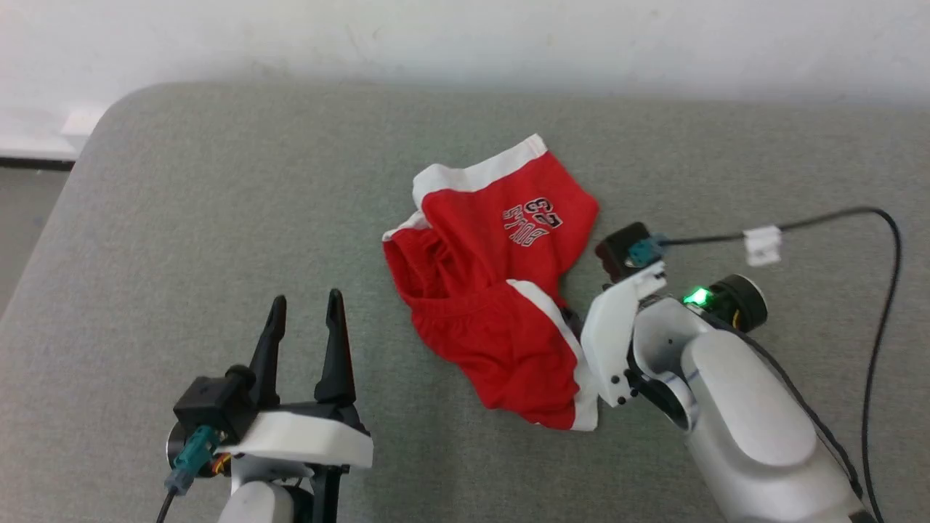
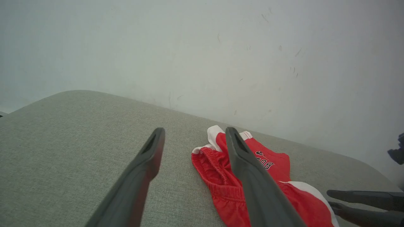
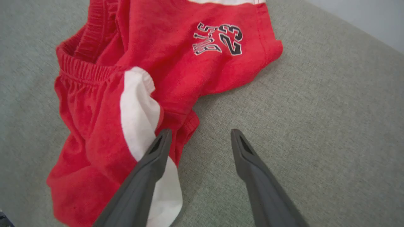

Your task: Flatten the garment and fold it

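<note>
The garment (image 1: 494, 290) is a pair of red shorts with white trim, lying crumpled at the middle of the grey padded surface. Its "23" print (image 3: 230, 39) faces up on the far leg, and the elastic waistband (image 3: 79, 67) is bunched on the left. My right gripper (image 3: 200, 134) is open at the garment's right edge. One of its fingers (image 3: 151, 164) lies over the white side stripe (image 3: 135, 116), the other over bare surface. My left gripper (image 1: 306, 299) stands open to the garment's left, apart from it, with nothing between its fingers (image 2: 145, 164).
The grey padded surface (image 1: 218, 218) has a rounded back-left corner and meets a white wall (image 1: 465, 36) behind. A black cable with a white tag (image 1: 763, 243) runs from my right wrist across the surface's right side. Floor (image 1: 22, 211) shows at the far left.
</note>
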